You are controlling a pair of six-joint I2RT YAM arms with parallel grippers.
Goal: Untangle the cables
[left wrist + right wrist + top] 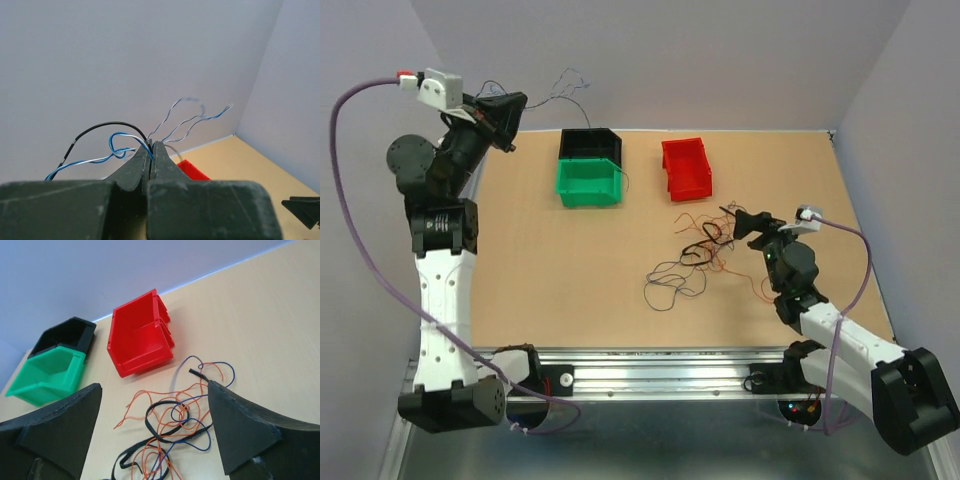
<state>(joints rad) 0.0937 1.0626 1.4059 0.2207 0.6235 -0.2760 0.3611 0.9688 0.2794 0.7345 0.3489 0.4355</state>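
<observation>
Left gripper [151, 150] clamps blue-white cables [100, 160], ends splayed upward; right gripper [154, 390] wide, empty.

Left arm [445, 290] high and far back, jaws tight together; right arm [850, 335] low, jaws wide apart.

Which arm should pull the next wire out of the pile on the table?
Right. The right gripper hangs open just above the tangle of orange, black and blue wires. The left gripper is shut on blue-and-white wires, raised near the back wall, far from it.
</observation>
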